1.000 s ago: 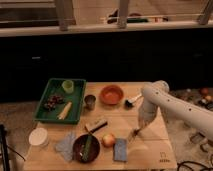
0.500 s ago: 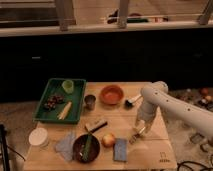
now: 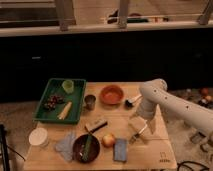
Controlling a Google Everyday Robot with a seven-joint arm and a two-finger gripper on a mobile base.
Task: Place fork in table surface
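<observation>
Since a second ago my arm has shifted only slightly, and my gripper (image 3: 138, 131) still hangs low over the right part of the counter (image 3: 150, 154), just right of the apple. It is open, and I cannot make out the fork in it or anywhere near it; the thing is too thin to pick out here. Just left of the gripper sits one apple (image 3: 108, 140), and below that lies one blue sponge (image 3: 120, 149). Further left stands one dark bowl (image 3: 86, 148) with one green stick-like item (image 3: 87, 146) lying across it, touching one crumpled grey cloth (image 3: 65, 145). One small wooden block (image 3: 96, 124) lies above the bowl. At the far left edge stands one white round container (image 3: 38, 136). Toward the back of the counter I count one orange bowl (image 3: 111, 94), one small metal cup (image 3: 90, 101) to its left, and one small dark round-headed scoop (image 3: 132, 101) to its right, close by my arm. One green tray (image 3: 44, 105) fills the back left; in it are one green cup (image 3: 68, 86), one cluster of dark fruit (image 3: 52, 101) and one pale yellow piece (image 3: 65, 111). One small dark printed mark (image 3: 162, 155) shows near the front right corner.
</observation>
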